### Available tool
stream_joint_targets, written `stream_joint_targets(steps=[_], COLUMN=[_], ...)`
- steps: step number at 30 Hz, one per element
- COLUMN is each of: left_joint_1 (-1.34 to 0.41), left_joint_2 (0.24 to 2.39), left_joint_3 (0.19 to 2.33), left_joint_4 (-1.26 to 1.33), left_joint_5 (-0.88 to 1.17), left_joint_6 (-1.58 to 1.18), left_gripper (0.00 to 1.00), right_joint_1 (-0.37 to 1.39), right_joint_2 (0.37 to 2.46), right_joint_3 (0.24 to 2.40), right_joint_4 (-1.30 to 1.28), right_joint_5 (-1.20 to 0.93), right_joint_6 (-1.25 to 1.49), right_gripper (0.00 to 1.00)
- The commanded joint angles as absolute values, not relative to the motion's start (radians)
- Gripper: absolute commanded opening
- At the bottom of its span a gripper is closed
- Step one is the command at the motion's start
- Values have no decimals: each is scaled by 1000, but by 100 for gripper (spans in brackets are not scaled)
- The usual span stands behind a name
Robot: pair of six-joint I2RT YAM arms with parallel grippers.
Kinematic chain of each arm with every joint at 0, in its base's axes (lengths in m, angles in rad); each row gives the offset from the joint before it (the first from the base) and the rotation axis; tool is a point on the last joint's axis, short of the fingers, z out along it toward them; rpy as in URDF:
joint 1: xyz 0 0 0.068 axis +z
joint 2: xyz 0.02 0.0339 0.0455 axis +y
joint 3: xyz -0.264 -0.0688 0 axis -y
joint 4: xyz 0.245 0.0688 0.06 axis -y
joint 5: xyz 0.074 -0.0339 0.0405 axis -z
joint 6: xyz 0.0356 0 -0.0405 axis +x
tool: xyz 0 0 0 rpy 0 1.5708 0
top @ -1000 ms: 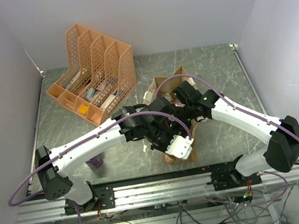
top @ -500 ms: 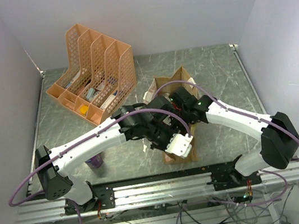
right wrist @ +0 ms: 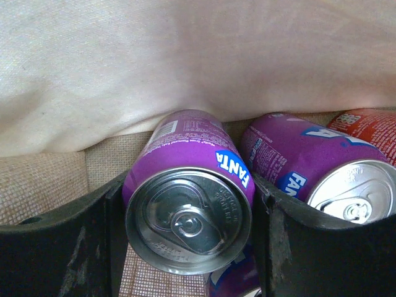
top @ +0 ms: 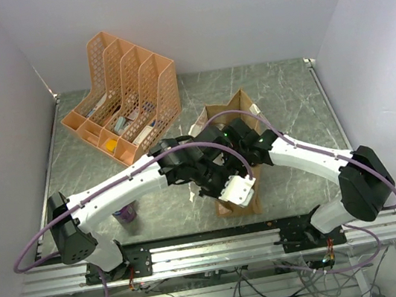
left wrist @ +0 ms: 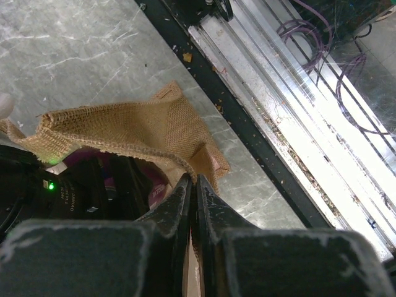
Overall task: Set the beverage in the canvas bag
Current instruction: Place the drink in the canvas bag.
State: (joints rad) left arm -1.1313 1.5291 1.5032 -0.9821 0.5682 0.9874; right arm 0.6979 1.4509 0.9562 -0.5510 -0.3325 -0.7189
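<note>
At far left, we see the orange file organiser [top: 123, 92], well apart from the canvas bag [top: 240, 105]. Our left gripper [left wrist: 193, 185] is pinched together on the bag's edge. Inside the bag, our right gripper [right wrist: 189, 210] clamps a purple Fanta can [right wrist: 185, 185]. The bag wall is close behind, and another purple can [right wrist: 303, 167] lies just right.

Front Fanta can [right wrist: 185, 164] is purple with a blue-and-white logo. The canvas bag [left wrist: 136, 127] is tan burlap weave, tabletop [top: 287, 89]'s grey veined marble, file organiser [top: 127, 84]'s orange mesh.
</note>
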Motion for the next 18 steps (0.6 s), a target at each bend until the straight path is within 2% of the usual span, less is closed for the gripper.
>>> stream_joint_targets(steps=[1, 10, 18], left_joint_1=[-1125, -1118, -1104], left_joint_2=[1543, 1547, 1544], left_joint_3=[1493, 1498, 1499], left_joint_4=[-1002, -1006, -1010], left_joint_5=[577, 573, 568], left_joint_6=[989, 998, 997], left_gripper=[15, 17, 21], right_joint_1=[700, 699, 693], right_joint_2=[1518, 1576, 1585], right_joint_3=[921, 921, 921], right_joint_4=[-480, -477, -472], right_joint_5=[-283, -283, -300], right_joint_6=[-744, -767, -791], right_gripper=[20, 30, 49])
